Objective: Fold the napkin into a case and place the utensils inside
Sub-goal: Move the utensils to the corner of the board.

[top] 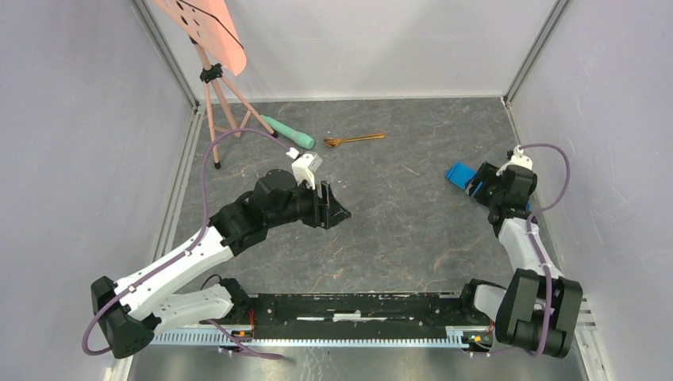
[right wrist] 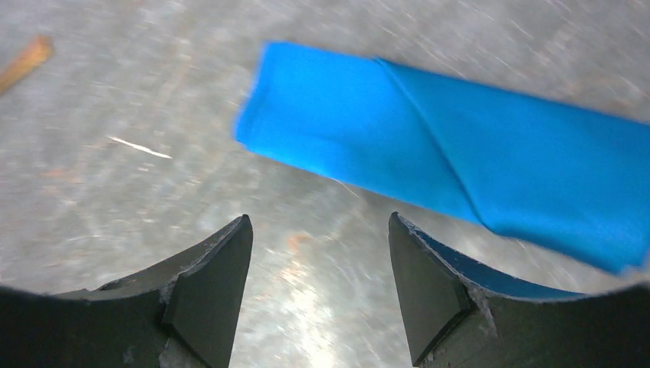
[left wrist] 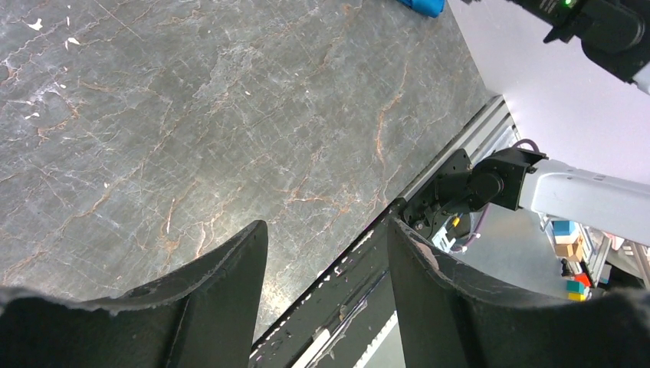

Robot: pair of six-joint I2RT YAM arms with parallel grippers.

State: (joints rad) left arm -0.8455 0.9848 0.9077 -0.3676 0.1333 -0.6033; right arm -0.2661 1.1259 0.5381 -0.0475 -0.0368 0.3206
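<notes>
The bright blue napkin [top: 461, 175] lies folded into a narrow layered packet at the table's right side, partly hidden under my right arm. In the right wrist view it [right wrist: 467, 161] is a long strip with a diagonal crease. My right gripper [right wrist: 318, 230] is open and empty just beside its near edge. A copper-gold spoon [top: 353, 140] lies at the back middle; its end [right wrist: 24, 60] shows in the right wrist view. A second utensil lies together with the spoon. My left gripper [top: 337, 208] is open and empty over the table's middle [left wrist: 326, 230].
A mint-green cylinder [top: 287, 132] lies next to the spoon at the back. A pink tripod stand [top: 213, 75] stands at the back left. Grey walls close in the sides. The black base rail [top: 349, 305] runs along the near edge.
</notes>
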